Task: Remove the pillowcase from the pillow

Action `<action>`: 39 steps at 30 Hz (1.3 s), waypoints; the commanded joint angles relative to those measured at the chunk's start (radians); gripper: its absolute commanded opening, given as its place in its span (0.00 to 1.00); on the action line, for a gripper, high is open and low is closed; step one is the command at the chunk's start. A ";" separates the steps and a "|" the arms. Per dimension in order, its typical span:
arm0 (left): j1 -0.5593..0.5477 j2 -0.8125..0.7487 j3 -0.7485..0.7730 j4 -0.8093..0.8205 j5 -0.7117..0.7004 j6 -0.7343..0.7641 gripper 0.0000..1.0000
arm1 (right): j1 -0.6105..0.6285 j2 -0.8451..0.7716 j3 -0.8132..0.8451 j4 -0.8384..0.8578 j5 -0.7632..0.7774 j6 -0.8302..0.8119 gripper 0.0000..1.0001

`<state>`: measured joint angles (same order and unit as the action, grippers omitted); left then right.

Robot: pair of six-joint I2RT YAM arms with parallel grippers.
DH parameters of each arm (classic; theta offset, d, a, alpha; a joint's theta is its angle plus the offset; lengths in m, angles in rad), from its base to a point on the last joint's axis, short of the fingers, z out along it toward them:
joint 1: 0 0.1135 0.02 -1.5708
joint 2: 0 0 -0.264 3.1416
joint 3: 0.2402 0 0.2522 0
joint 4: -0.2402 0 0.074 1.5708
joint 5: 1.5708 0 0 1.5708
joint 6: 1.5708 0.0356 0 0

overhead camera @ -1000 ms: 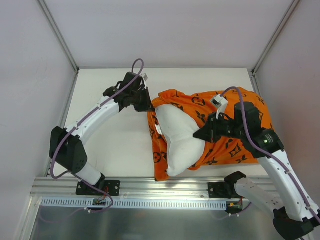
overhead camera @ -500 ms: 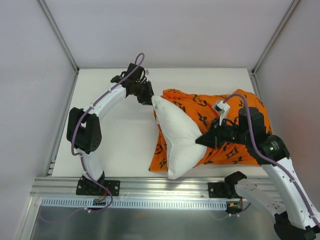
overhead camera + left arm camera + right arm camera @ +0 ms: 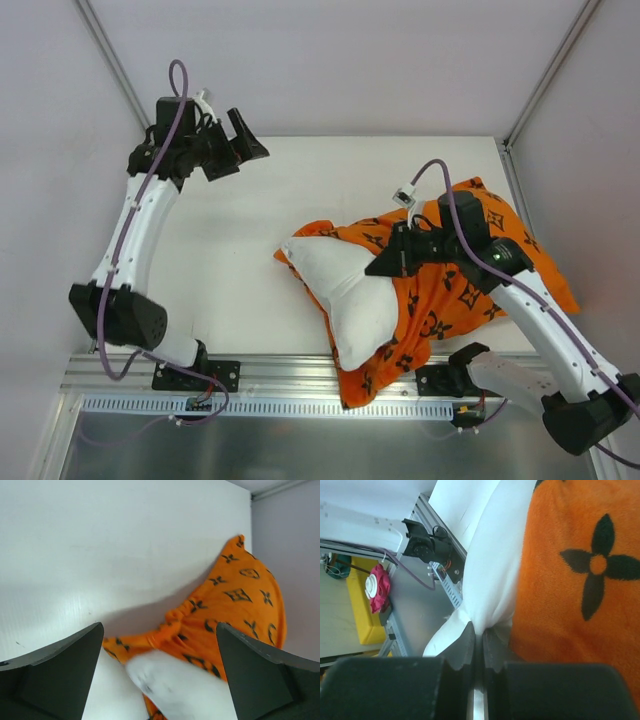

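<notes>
The left gripper (image 3: 243, 147) has been lifted away to the far left corner, its jaws spread wide and empty, so its hold on the bright orange, black-monogrammed fabric pillowcase (image 3: 455, 290) has been given up. The jaws of the right gripper (image 3: 383, 266) are pinched on the plain white plump pillow (image 3: 352, 292), which lies right of centre on the white tabletop (image 3: 230, 250), its left half bared. The right half is still sheathed, so a fresh grasp of the case is judged necessary.
</notes>
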<state>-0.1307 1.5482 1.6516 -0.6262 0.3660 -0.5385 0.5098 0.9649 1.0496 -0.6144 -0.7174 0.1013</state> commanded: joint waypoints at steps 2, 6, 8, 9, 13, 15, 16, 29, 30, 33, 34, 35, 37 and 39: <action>-0.107 -0.193 -0.140 -0.075 0.044 -0.026 0.96 | 0.041 0.083 0.047 0.260 0.004 0.118 0.01; -0.194 -0.325 -0.283 -0.075 0.008 -0.093 0.99 | 0.062 0.188 0.134 0.332 0.130 0.201 0.01; -0.213 -0.350 -0.346 -0.076 0.007 -0.113 0.99 | 0.081 0.251 0.171 0.346 0.167 0.218 0.01; -0.213 -0.371 -0.366 -0.075 0.008 -0.117 0.99 | 0.094 0.274 0.199 0.360 0.173 0.225 0.01; -0.214 -0.384 -0.452 -0.079 0.001 -0.095 0.99 | 0.140 0.385 0.248 0.387 0.177 0.264 0.01; -0.213 -0.372 -0.486 -0.079 0.013 -0.094 0.99 | 0.176 0.441 0.263 0.397 0.194 0.281 0.01; -0.214 -0.366 -0.493 -0.078 0.030 -0.100 0.99 | 0.186 0.460 0.286 0.394 0.179 0.284 0.01; -0.211 -0.383 -0.466 -0.081 0.008 -0.074 0.99 | 0.214 0.402 0.548 -0.185 0.708 0.020 0.85; -0.222 -0.367 -0.451 -0.081 0.005 -0.083 0.99 | 0.219 0.420 0.564 -0.211 0.776 0.018 0.85; -0.276 -0.310 -0.423 -0.081 -0.038 -0.090 0.99 | 0.234 0.492 0.592 -0.260 0.805 0.017 0.85; -0.282 -0.298 -0.420 -0.081 -0.048 -0.094 0.99 | 0.237 0.508 0.595 -0.262 0.800 0.017 0.85; -0.282 -0.281 -0.421 -0.081 -0.061 -0.098 0.99 | 0.248 0.533 0.596 -0.254 0.796 0.015 0.85; -0.282 -0.249 -0.426 -0.081 -0.078 -0.095 0.99 | 0.256 0.563 0.602 -0.245 0.791 0.012 0.85; -0.285 -0.228 -0.434 -0.072 -0.049 -0.106 0.99 | 0.257 0.607 0.606 -0.240 0.788 0.012 0.85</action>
<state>-0.4118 1.2991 1.1961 -0.7052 0.3305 -0.6250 0.7551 1.5204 1.6382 -0.8051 0.0292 0.1356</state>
